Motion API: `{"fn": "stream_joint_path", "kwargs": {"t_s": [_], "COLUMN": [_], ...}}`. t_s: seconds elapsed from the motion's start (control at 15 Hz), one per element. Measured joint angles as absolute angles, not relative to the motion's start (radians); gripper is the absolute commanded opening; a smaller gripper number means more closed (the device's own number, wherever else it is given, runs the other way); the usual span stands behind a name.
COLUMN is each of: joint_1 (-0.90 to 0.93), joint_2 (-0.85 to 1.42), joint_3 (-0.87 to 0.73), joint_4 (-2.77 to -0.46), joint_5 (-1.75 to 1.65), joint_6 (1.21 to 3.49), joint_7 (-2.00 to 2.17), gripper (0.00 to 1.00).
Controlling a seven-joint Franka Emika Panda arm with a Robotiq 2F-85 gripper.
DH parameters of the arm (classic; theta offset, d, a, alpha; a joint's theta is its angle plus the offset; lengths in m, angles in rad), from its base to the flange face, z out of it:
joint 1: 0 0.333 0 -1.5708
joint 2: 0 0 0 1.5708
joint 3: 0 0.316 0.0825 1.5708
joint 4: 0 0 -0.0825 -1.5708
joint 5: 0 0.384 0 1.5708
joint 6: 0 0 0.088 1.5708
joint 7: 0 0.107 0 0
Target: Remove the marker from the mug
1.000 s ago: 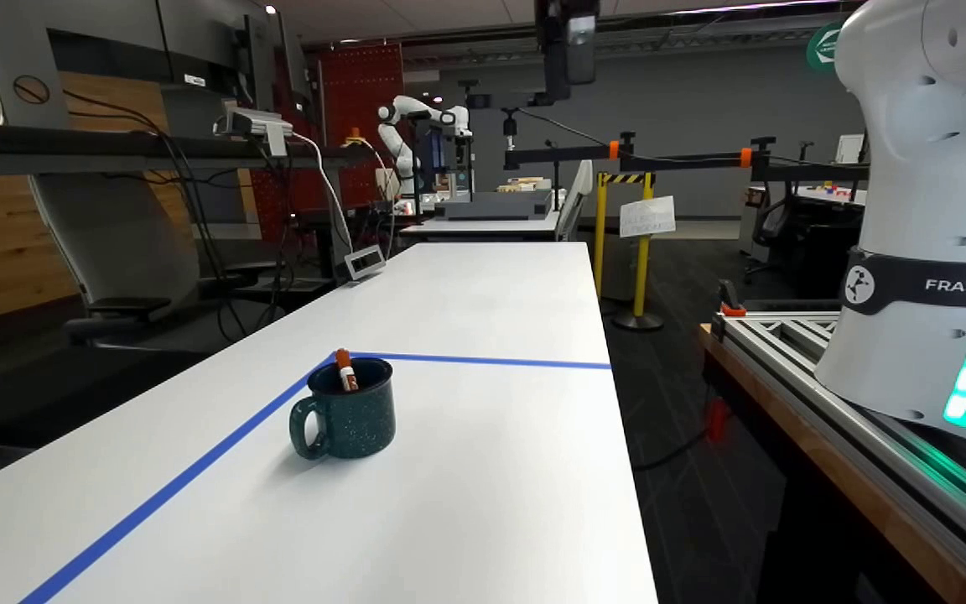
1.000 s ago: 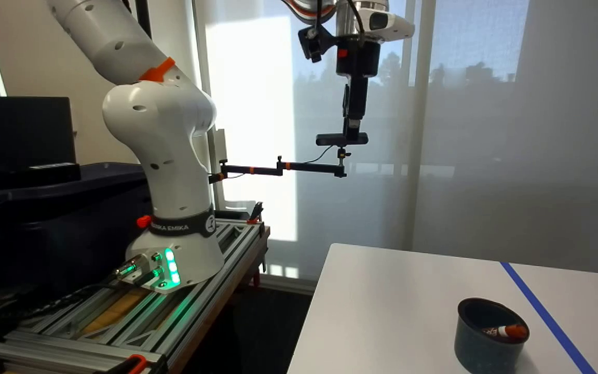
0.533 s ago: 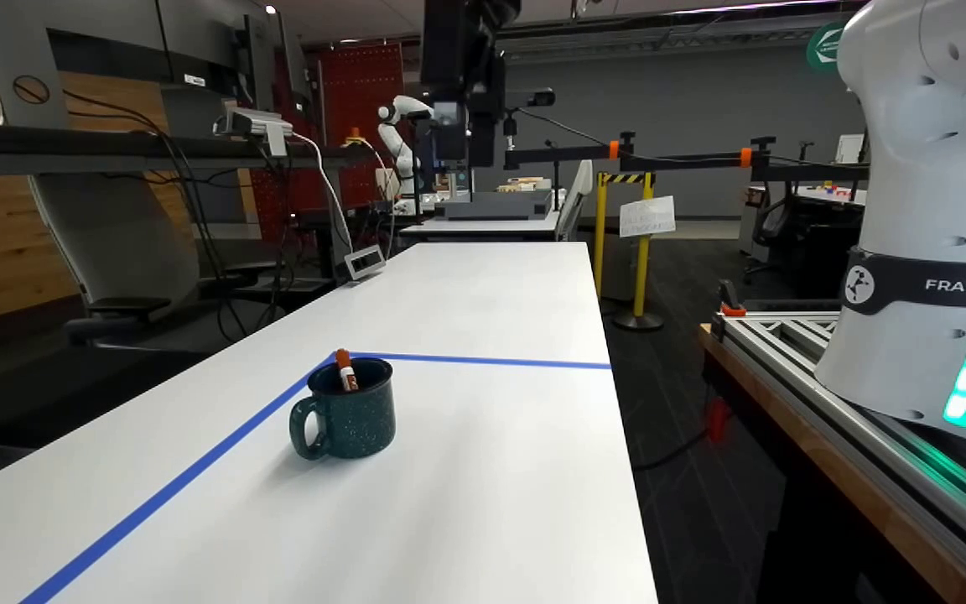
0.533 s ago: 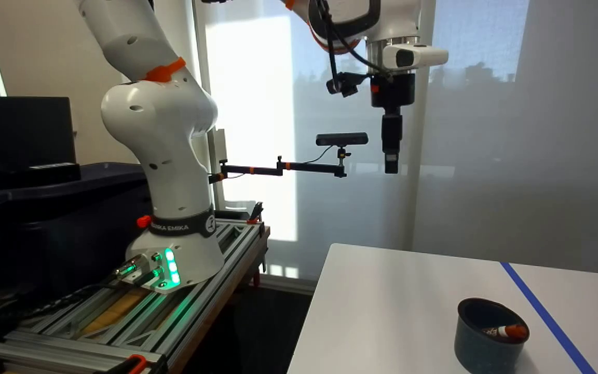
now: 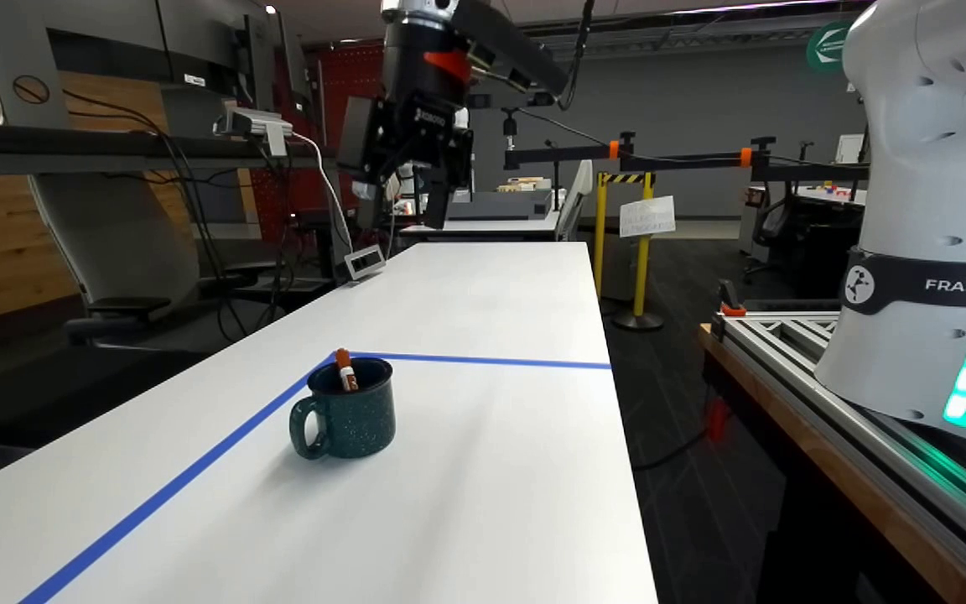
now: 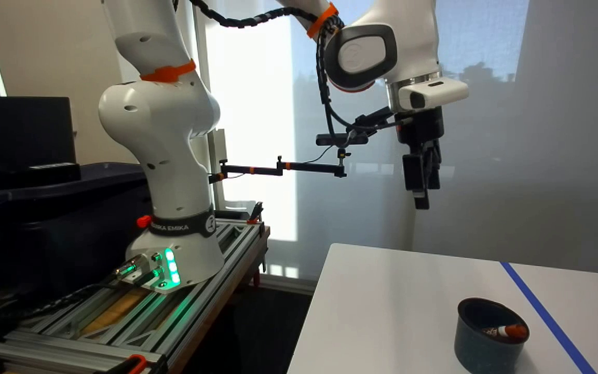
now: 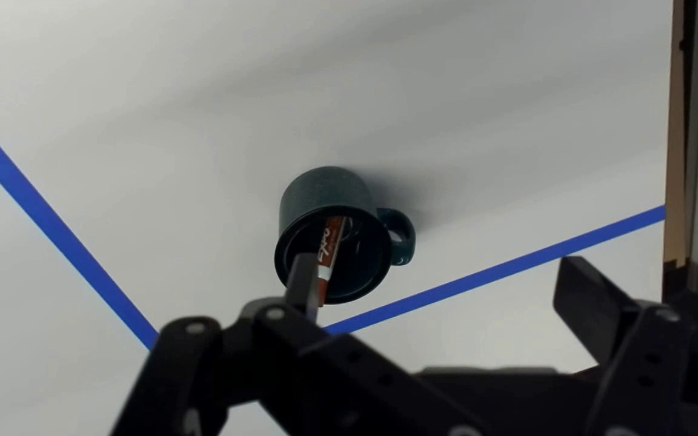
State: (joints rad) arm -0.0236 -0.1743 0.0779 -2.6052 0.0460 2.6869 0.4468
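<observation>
While the end effector [image 7: 440, 277] gapes, the marker [image 7: 330, 251] leans in the mug [image 7: 325, 191], long axis slanted, capped end upward.

One mug [image 5: 357, 421], one marker [image 5: 347, 371] — two fingers [image 7: 591, 306], two blue strips [image 7: 494, 270].

A robot arm [image 6: 161, 176] and camera boom [image 6: 310, 167] mark a lab.

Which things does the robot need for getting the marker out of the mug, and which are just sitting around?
For the job:
the mug
the marker, leaning inside the mug
the tool, open and higher than the mug

Probably just around:
blue tape
a black laptop
yellow posts
a paper sign
</observation>
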Motion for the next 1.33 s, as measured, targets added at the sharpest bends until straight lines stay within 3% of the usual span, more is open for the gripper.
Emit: {"fn": "stream_joint_path", "kwargs": {"t_s": [0.33,1.07,1.2,1.33], "joint_1": [-0.080,-0.047,-0.016,0.015], "joint_2": [-0.038,0.202,0.241,0.280], "joint_3": [0.082,-0.043,-0.075,-0.101], "joint_4": [-2.584,-2.382,-2.344,-2.309], "joint_5": [-0.110,-0.512,-0.582,-0.632], "joint_6": [2.830,2.883,2.883,2.883], "joint_7": [0.718,1.302,1.387,1.456], "gripper": [1.00,1.00,0.95,0.81]}}
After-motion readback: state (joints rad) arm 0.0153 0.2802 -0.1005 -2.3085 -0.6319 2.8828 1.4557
